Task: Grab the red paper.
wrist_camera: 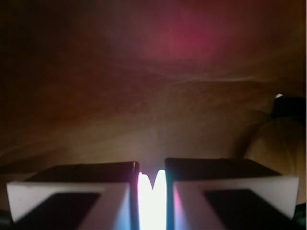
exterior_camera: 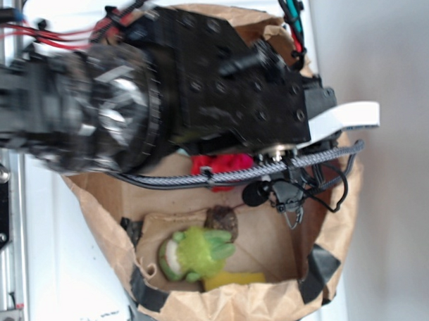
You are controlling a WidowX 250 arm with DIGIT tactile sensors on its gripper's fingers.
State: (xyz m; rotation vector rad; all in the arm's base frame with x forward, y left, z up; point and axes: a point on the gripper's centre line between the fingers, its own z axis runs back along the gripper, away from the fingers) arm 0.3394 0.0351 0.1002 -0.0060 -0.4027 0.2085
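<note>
**Gripper nearly clenched, with the red paper ahead of it and not in its grasp**

Gripper (wrist_camera: 152, 167) fingers are drawn almost together in the wrist view. Only a thin bright sliver shows between the two pads, and nothing can be seen held there. They point at brown paper lining (wrist_camera: 120, 110), which fills nearly the whole view, close and out of focus.

The main risk, as I judge it, is a grasp that catches nothing. With the fingers this close together, a push forward would nudge the wad away or press it into the lining rather than take it in. The fingers would need to spread before they reach it. A second risk is snagging. The lining is soft and creased, so a fingertip driven into it could pinch a fold of brown paper instead of the target, or drag the lining along. The wad is also light and crumpled, so a glancing touch could roll it out of line.

The red paper (exterior_camera: 225, 163) shows in the exterior view as a small bright patch. It sits just beside the arm's dark wrist body and is largely covered by it, to the left of the white strip. In the wrist view a soft reddish blur (wrist_camera: 192, 43) lies ahead of the fingers and a little to the right of their gap, clearly apart from them. It is probably the paper, though it is too blurred to be sure. A green plush toy (exterior_camera: 196, 253) lies well off to the side, away from the fingers.
</note>
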